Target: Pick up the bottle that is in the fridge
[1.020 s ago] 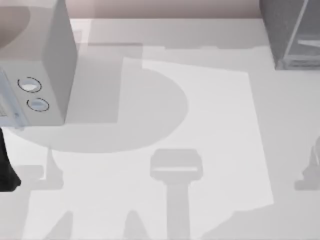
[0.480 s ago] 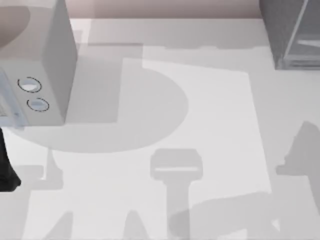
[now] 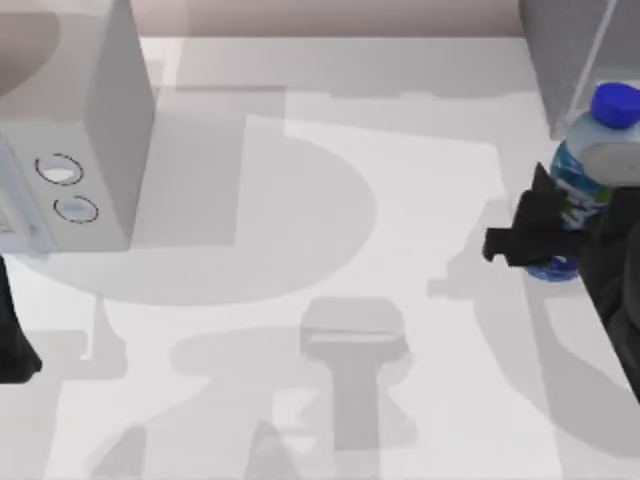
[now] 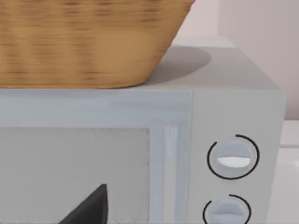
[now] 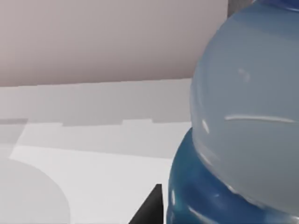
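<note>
The bottle (image 3: 583, 172), clear with a blue cap and a blue-green label, hangs tilted above the table at the far right, just in front of the fridge (image 3: 565, 60). My right gripper (image 3: 556, 238) is shut on the bottle's lower body, with one black finger (image 3: 528, 236) showing on its left side. In the right wrist view the bottle (image 5: 243, 135) looms very close beside a dark fingertip (image 5: 150, 209). My left arm (image 3: 12, 340) stays parked at the table's left edge.
A pale grey box with two round dials (image 3: 70, 130) stands at the back left, with a wicker basket (image 4: 88, 42) on top of it. The white tabletop (image 3: 330, 260) lies open between the box and the fridge.
My right arm has come into the top view from the right, carrying the bottle. Before, only its shadow moved across the table. The left arm has not moved.
</note>
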Controlling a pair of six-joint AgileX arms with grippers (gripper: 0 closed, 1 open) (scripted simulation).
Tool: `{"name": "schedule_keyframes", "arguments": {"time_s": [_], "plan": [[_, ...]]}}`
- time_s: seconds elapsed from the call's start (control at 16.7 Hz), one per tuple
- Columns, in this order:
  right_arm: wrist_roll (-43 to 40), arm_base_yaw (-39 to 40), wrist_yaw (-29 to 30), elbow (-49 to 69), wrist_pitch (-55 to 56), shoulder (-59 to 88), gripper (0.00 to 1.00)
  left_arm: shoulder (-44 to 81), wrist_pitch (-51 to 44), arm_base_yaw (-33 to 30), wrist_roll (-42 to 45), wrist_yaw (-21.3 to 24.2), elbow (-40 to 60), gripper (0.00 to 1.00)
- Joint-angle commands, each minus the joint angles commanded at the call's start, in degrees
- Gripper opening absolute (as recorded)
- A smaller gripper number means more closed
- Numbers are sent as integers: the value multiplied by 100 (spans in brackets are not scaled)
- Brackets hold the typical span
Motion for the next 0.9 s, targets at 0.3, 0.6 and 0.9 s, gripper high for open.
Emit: {"name": "schedule_keyframes", "arguments": {"time_s": [0.3,0.6,0.9], "plan": [[204,1412,1451,1343,885,2493,0,0,0,0,0,0,0,100],[117,2332,2482,2558,1552,4275,0,0,0,0,0,0,0,100],[-108,2782,3059,3440,1951,5293,0,0,0,0,0,0,0,100]]}}
